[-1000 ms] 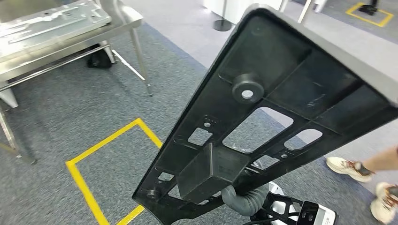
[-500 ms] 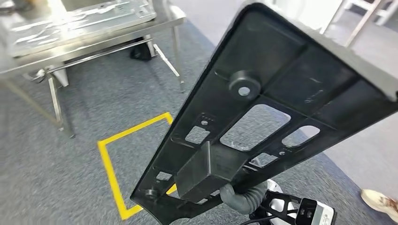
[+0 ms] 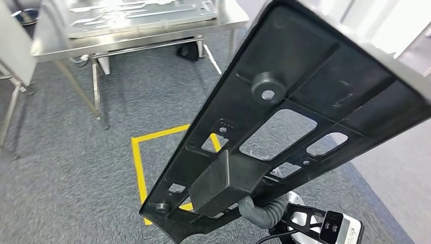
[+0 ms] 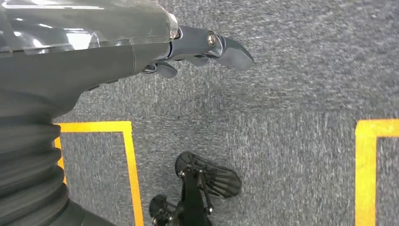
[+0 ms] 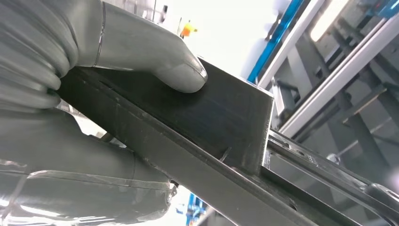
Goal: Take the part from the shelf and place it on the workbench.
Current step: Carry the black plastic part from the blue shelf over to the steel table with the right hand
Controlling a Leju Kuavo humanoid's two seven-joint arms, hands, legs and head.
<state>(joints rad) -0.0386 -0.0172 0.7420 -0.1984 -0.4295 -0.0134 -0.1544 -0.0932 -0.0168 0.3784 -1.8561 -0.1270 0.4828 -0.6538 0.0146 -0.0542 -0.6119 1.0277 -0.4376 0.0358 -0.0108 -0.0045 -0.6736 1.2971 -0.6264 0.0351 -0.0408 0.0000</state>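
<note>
The right hand [image 5: 70, 94] grips the black plastic part [image 3: 284, 117], its thumb pressed on a flat block of the part in the right wrist view, with the rest of the hand wrapped under the edge. In the head view, the hand's grey ribbed cover shows at the part's long right edge, beside the block. From that grip the part's long axis runs up and away to the robot's right, widening toward its far end, with the ribbed underside and its cut-outs turned toward the head camera. So the part is tilted in the air, well clear of any surface.

The left hand [image 4: 207, 47] hangs over the grey carpet and holds nothing; its fingers look loosely extended. It plays no part in the carry.

On the floor beyond the part's near end lies a yellow taped square [image 3: 140, 157]. Farther off, ahead and to the robot's left, stands the steel workbench [image 3: 137, 28], with flat metal panels lying on its top. My judgement is that the placing move turns on this offset: the workbench lies to the left of the held part, so the right arm must bring the part's long axis round and level it over the top.
</note>
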